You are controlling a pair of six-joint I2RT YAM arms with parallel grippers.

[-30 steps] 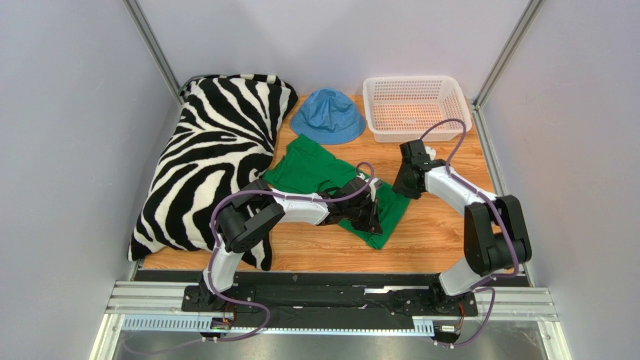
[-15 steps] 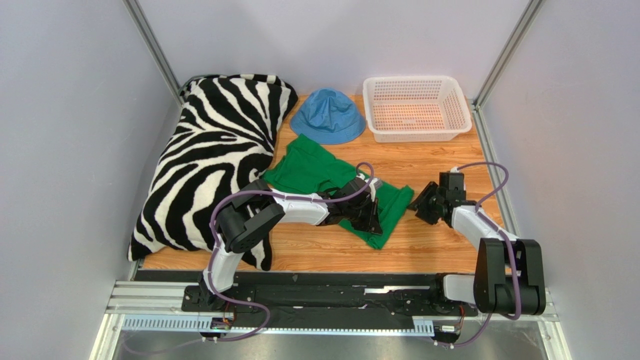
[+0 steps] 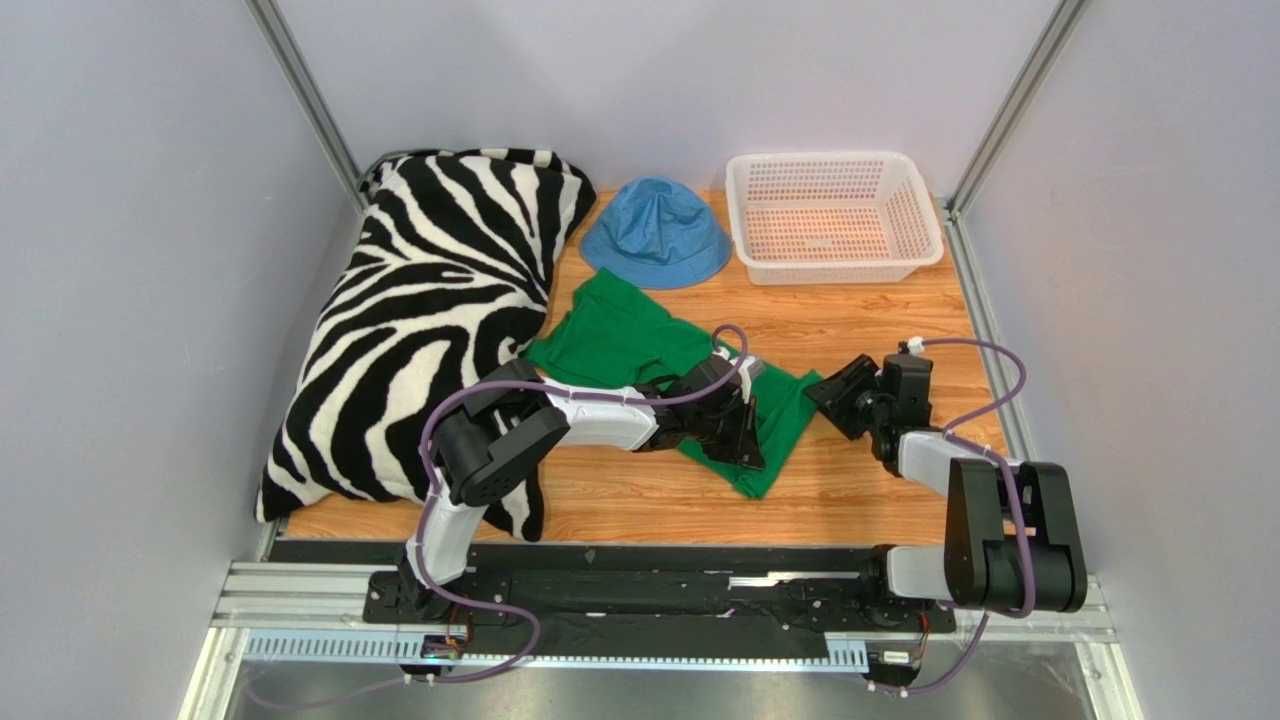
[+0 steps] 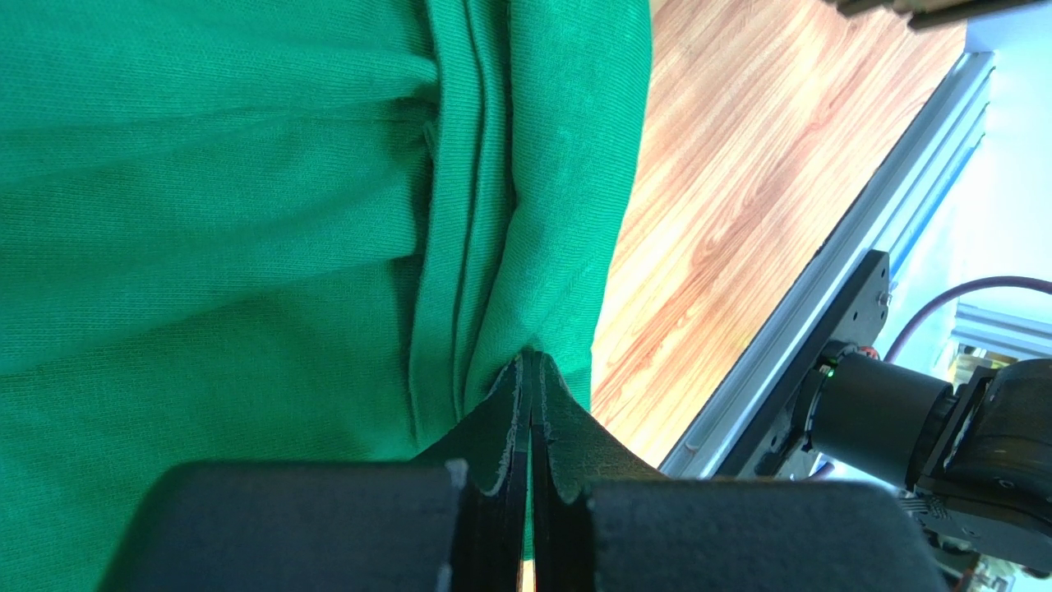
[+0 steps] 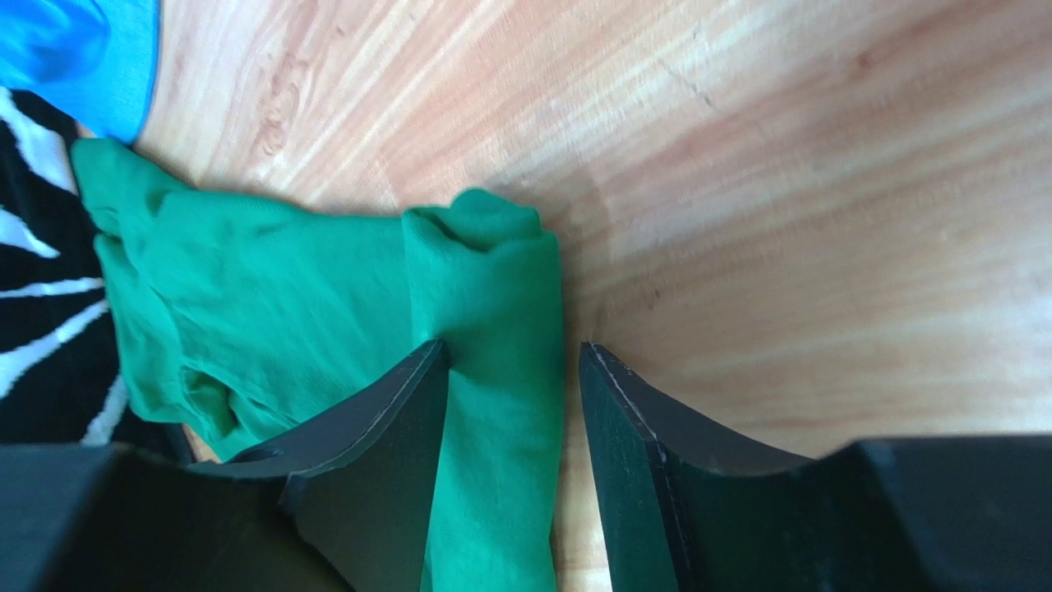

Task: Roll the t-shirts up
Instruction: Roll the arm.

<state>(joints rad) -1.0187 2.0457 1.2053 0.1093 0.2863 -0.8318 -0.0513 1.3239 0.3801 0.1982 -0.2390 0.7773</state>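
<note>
The green t-shirt (image 3: 624,338) lies crumpled on the wooden table between the pillow and my right arm. My left gripper (image 3: 747,428) rests on its near right part. In the left wrist view its jaws (image 4: 534,358) are pressed together on a fold near the edge of the t-shirt (image 4: 247,185). My right gripper (image 3: 831,398) is low at the shirt's right corner. In the right wrist view it (image 5: 513,352) is open, with its fingers on either side of the edge strip of the t-shirt (image 5: 309,284).
A black-and-white zebra pillow (image 3: 421,315) fills the left side and touches the shirt. A blue bucket hat (image 3: 657,233) sits behind the shirt. A white mesh basket (image 3: 834,267) stands at the back right. Grey walls close in both sides.
My right arm has turned and dipped a little beside the shirt's right corner, and now sits low there. My left gripper has stayed in place.
</note>
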